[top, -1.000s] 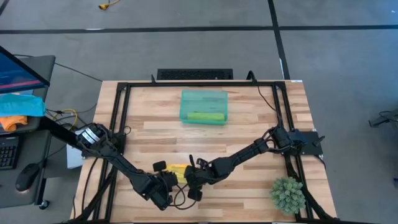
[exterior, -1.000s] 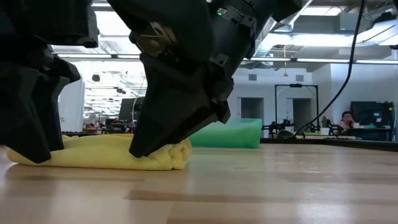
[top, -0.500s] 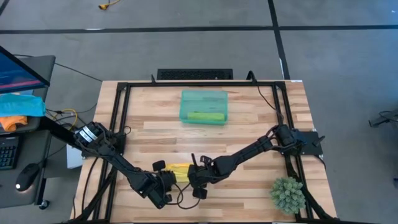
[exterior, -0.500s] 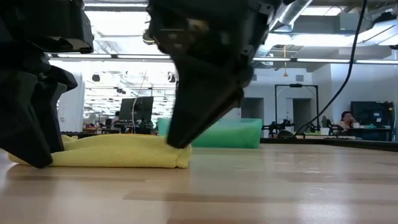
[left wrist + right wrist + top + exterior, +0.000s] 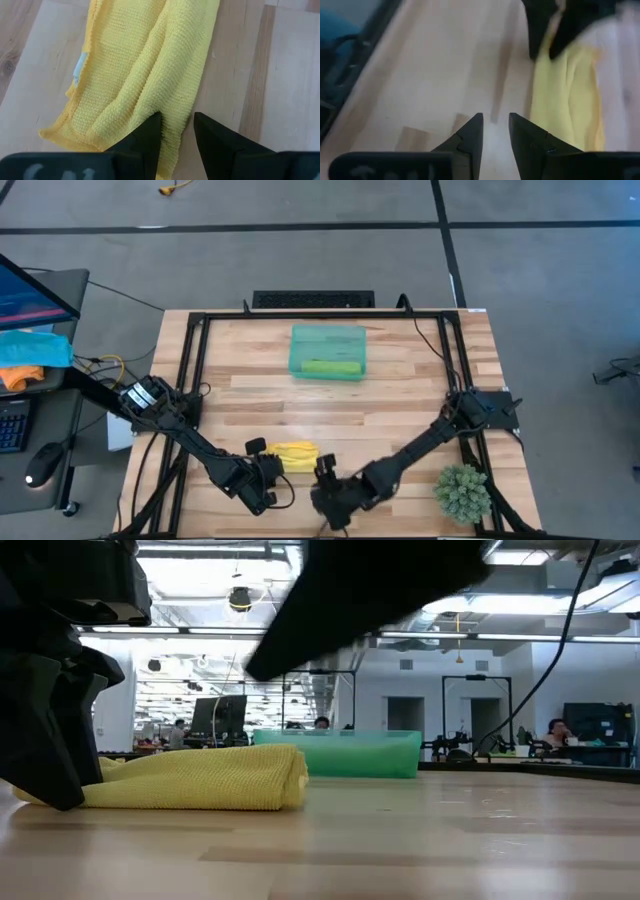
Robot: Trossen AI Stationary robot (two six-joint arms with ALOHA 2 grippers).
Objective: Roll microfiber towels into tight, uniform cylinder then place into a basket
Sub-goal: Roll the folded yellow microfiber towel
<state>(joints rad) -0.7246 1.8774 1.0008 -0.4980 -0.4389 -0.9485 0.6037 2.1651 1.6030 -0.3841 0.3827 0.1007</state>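
Note:
The yellow towel (image 5: 293,455) lies near the table's front edge as a loose, flattened roll, resting on its underside (image 5: 190,802). My left gripper (image 5: 177,132) stands at the roll's left end (image 5: 50,740), its fingers a narrow gap apart. My right gripper (image 5: 495,130) hangs above the table near the front edge (image 5: 324,472). It is to the right of the roll, narrowly open, with only bare wood between its fingers. The teal basket (image 5: 352,338) stands at the far middle, with the rolled green towel (image 5: 330,367) lying inside it. My left gripper comes down slanting from the table's near left. One finger (image 5: 149,137) sits on the roll's edge at its left end (image 5: 169,131). That edge reaches into the gap between the fingers without filling it. The roll lies flat on the table.
A small green plant (image 5: 462,492) stands at the near right corner. A black frame rail (image 5: 190,360) runs around the tabletop. Bare wood lies between the roll and the basket (image 5: 340,752).
My right gripper has come off the roll's right end, risen and swung toward the table's near edge, rolling about its own line. The right end of the roll, pressed flat before, has sprung back up. The roll stays where it was.

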